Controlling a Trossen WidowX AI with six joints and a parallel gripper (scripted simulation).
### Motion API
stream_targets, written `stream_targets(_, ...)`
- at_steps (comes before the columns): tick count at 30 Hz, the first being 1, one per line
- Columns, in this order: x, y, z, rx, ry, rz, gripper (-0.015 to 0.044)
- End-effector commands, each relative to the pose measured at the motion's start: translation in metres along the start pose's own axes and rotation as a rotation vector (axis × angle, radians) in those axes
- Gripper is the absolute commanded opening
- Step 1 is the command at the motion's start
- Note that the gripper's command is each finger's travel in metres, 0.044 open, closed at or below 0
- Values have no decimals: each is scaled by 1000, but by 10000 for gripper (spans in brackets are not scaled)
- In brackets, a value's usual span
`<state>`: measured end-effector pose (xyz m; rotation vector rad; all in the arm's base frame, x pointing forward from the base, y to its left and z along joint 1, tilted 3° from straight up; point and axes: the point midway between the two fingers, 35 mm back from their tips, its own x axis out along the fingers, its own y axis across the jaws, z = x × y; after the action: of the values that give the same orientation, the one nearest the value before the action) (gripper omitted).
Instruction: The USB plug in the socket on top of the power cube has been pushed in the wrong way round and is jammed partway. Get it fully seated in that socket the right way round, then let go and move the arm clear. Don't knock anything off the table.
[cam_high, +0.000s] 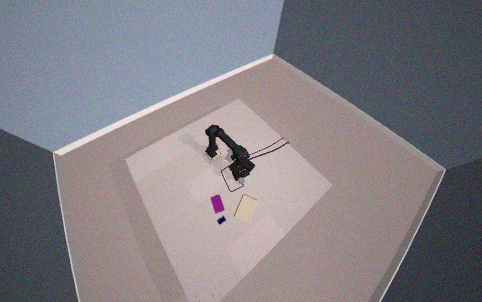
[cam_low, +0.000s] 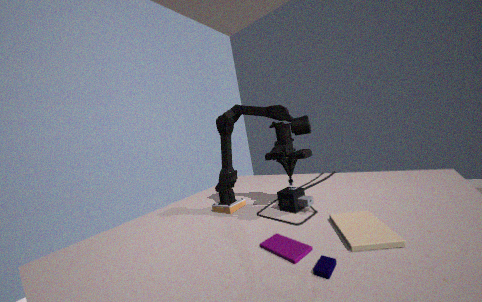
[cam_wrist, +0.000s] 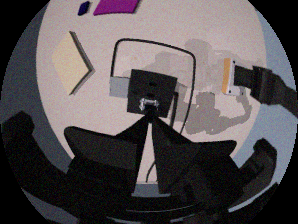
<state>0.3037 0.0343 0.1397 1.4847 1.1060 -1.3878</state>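
Note:
The black power cube (cam_low: 290, 201) (cam_wrist: 152, 82) stands on the table, with a grey block (cam_low: 307, 201) (cam_wrist: 118, 86) at its side. My gripper (cam_low: 291, 181) (cam_wrist: 150, 119) points down just above the cube's top and is shut on the USB plug. The plug is small and mostly hidden by the fingertips. A bright metallic part (cam_wrist: 149, 104) shows at the fingertips over the cube's top face. Whether it sits in the socket, how deep, and which way round it is turned are too small to tell. In the top view the arm hides most of the cube.
A black cable (cam_low: 287, 221) (cam_wrist: 194, 75) loops on the table around the cube. A magenta slab (cam_high: 217, 204) (cam_low: 286, 247) (cam_wrist: 117, 6), a dark blue block (cam_high: 221, 220) (cam_low: 325, 267) (cam_wrist: 84, 8) and a cream book-like slab (cam_high: 246, 209) (cam_low: 367, 230) (cam_wrist: 69, 62) lie beyond it.

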Motion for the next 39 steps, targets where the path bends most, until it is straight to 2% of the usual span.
stream_targets(1, 0, 0, -1, 4, 7, 2, 0)
stream_targets(39, 4, 0, -3, 21, 24, 4, 0)
